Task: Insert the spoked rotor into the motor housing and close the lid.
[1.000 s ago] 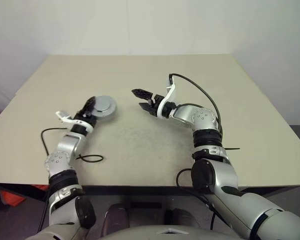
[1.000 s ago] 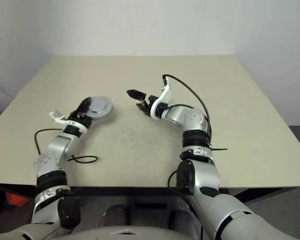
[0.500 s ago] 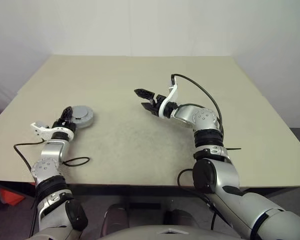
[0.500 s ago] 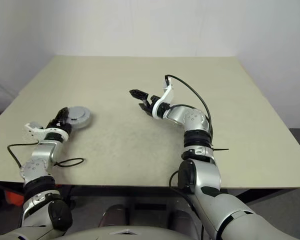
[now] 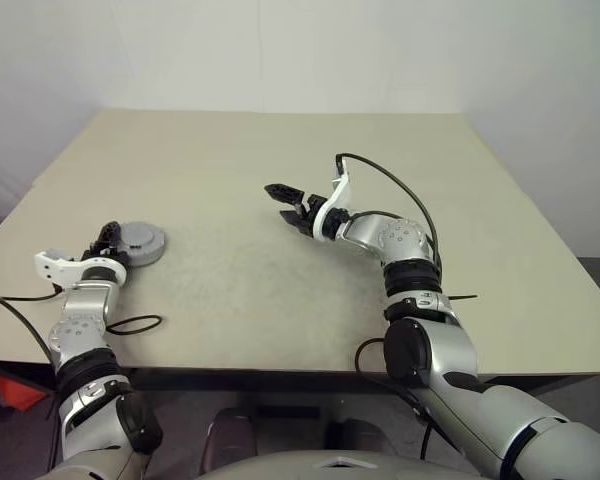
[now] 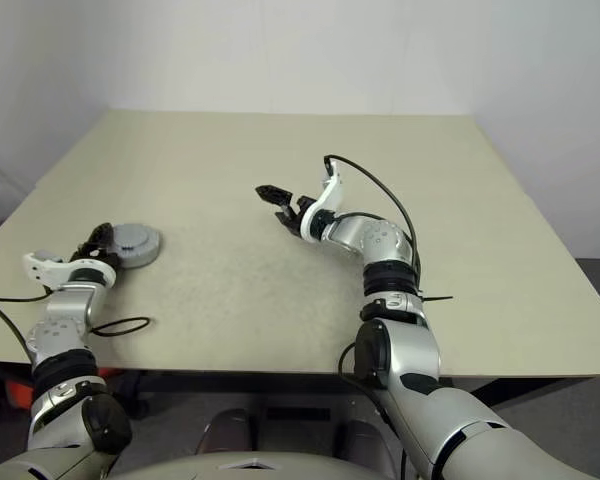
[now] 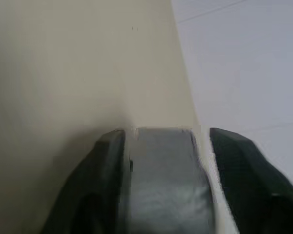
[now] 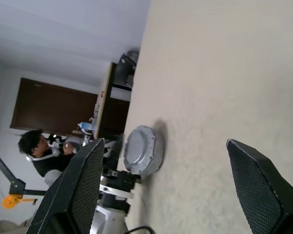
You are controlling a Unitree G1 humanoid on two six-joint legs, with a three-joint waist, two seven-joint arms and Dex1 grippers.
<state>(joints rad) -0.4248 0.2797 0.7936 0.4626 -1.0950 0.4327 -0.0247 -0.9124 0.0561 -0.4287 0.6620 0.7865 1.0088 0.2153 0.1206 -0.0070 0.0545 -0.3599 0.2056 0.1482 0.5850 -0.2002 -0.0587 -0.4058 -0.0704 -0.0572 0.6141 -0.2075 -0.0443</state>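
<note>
Nearest, at the table's (image 5: 280, 330) left edge: left gripper (image 5: 108, 240) with fingers parted around the left rim of the motor housing (image 5: 136, 243), lid side up, resting flat on the tabletop; firm grip or just loose contact, cannot tell. Farther in, mid-table: right gripper (image 5: 287, 204) held above the surface, fingers spread wide, empty, well apart from the housing. Beyond, a person (image 8: 39, 153) in the room behind.

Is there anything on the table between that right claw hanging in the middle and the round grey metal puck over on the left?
Nothing visible. Bare table lies between the right gripper, whose jaws stand open, and the closed grey puck. The left gripper sits right at the puck's left side, not in that path.
</note>
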